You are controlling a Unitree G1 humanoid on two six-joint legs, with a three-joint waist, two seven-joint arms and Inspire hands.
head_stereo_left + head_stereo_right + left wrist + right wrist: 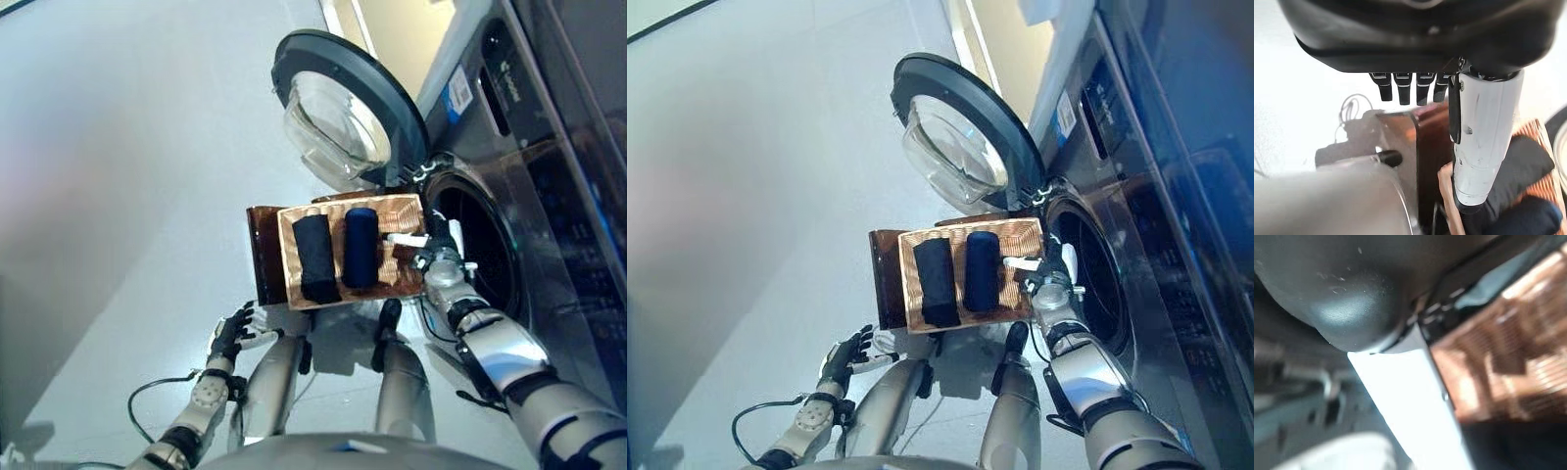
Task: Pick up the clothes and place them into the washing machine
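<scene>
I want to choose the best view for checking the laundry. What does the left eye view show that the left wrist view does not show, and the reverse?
The left eye view shows the washing machine, its open door, the drum opening and the right hand at the basket's edge. Only the left wrist view shows the left hand from close, its fingers relaxed and holding nothing. Both show the brown basket with two dark rolled clothes.

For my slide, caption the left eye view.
Right hand reaches the basket holding two rolled clothes beside the open washing machine.
</scene>
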